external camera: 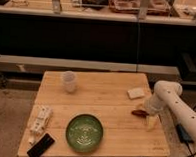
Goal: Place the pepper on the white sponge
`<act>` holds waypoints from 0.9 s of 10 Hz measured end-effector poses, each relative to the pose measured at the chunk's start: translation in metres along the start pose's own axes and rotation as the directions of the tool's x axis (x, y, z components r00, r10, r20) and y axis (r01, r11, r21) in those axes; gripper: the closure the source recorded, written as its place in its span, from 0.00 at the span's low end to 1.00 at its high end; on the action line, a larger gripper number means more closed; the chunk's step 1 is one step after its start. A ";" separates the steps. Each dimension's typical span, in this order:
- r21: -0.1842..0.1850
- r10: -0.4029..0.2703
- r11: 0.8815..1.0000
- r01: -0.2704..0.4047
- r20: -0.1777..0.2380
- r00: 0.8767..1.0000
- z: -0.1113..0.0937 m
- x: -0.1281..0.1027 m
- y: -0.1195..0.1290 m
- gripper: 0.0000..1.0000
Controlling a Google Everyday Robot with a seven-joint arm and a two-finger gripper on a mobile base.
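Table [109, 108]: a pale wooden top carrying everything in play, with the action at its right edge
Arm [176, 102]: the white arm reaches in from the right and bends down towards the tabletop
Green plate [84, 133]: near the front edge, well apart from the work and no obstacle to it
Gripper [150, 120]: low over the table just right of the pepper, jaws spread and holding nothing
White sponge [136, 93]: flat on the wood near the pepper and behind it, free of clutter
Pepper [138, 113]: lying on the table, dark red and slender, just beside the gripper and not yet lifted
Step in hand: closing in for the pick, by the look of it
Doing it well: centre the jaws across the pepper's thicker middle, not along its length, settle low before closing, then lift straight up so the taper cannot slip; the carry back to the sponge is short, so set it down along the pad's longer side and let go only once it rests there
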 end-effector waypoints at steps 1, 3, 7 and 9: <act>0.001 0.007 1.000 -0.007 0.008 1.000 0.002 0.001 0.000 0.20; 0.009 0.017 1.000 -0.017 0.017 1.000 0.003 0.006 0.000 0.20; 0.030 0.035 0.999 -0.036 0.016 0.999 -0.002 0.019 -0.001 0.20; 0.043 0.027 0.999 -0.028 0.022 0.999 -0.005 0.023 -0.002 0.20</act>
